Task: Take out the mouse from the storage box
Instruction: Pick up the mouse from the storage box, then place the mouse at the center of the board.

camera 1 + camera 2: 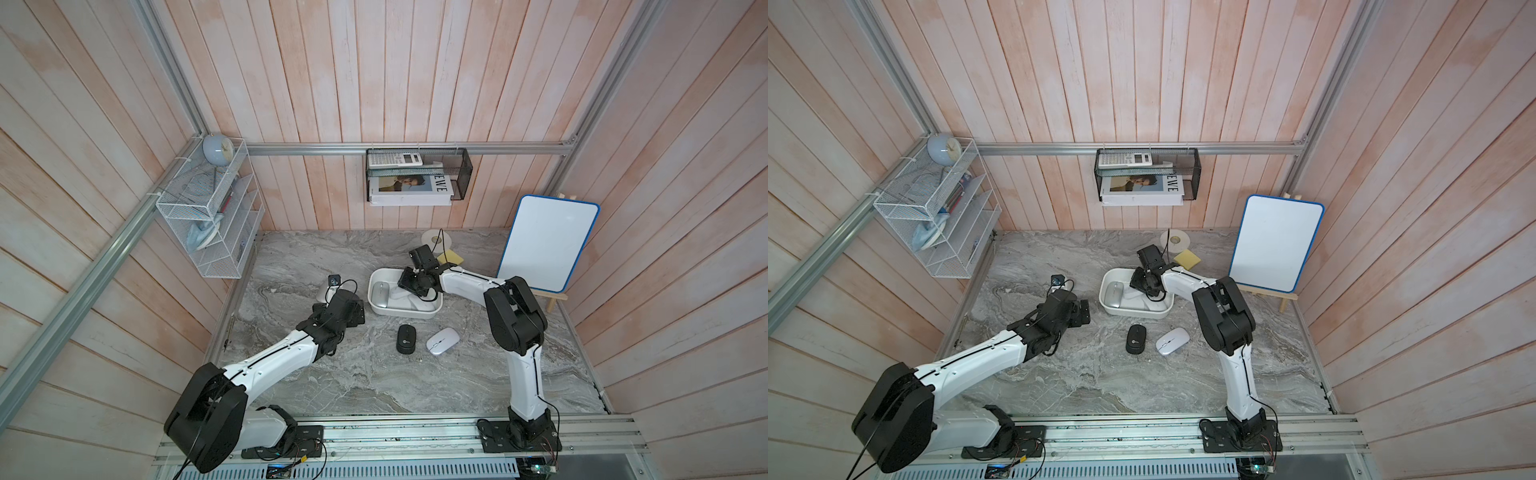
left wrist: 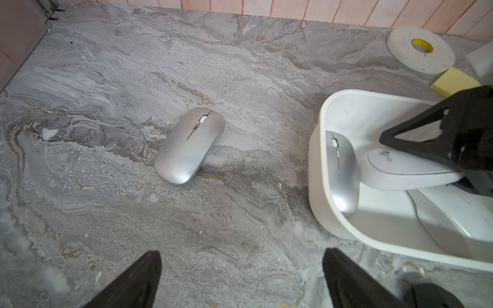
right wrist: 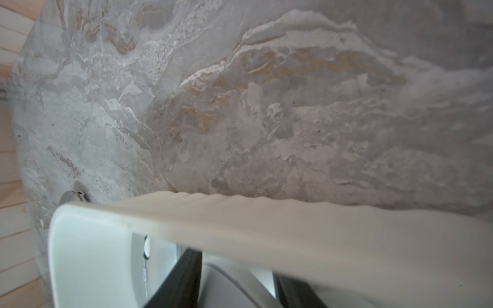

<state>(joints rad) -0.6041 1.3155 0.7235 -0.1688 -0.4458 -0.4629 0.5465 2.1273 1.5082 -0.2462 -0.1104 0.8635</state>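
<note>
A tally of the scene, kind by kind.

In the one white rounded-rectangular plastic storage box (image 2: 316,173) lie three mice: a silver oval mouse (image 1: 379,293), a white logo-marked mouse (image 2: 400,170) and a plain white mouse (image 2: 448,221). Three more sit on the one grey marble-patterned table (image 1: 374,386): a second silver mouse (image 2: 189,146), a black oval mouse (image 1: 406,338) and a flat white mouse (image 1: 442,340). So two silver, three white, one black. One each of: white tape roll with yellow core (image 2: 397,53), yellow sticky-note pad (image 2: 452,82), blue-rimmed whiteboard (image 1: 548,243) on a wooden easel (image 1: 555,297), white wire rack (image 1: 208,232), black mesh basket (image 1: 461,174), white calculator (image 1: 395,159), white-covered book (image 1: 411,189), pale blue round clock (image 1: 218,149). Two white-and-black robot arms, left (image 1: 270,361) and right (image 1: 524,374).
</note>
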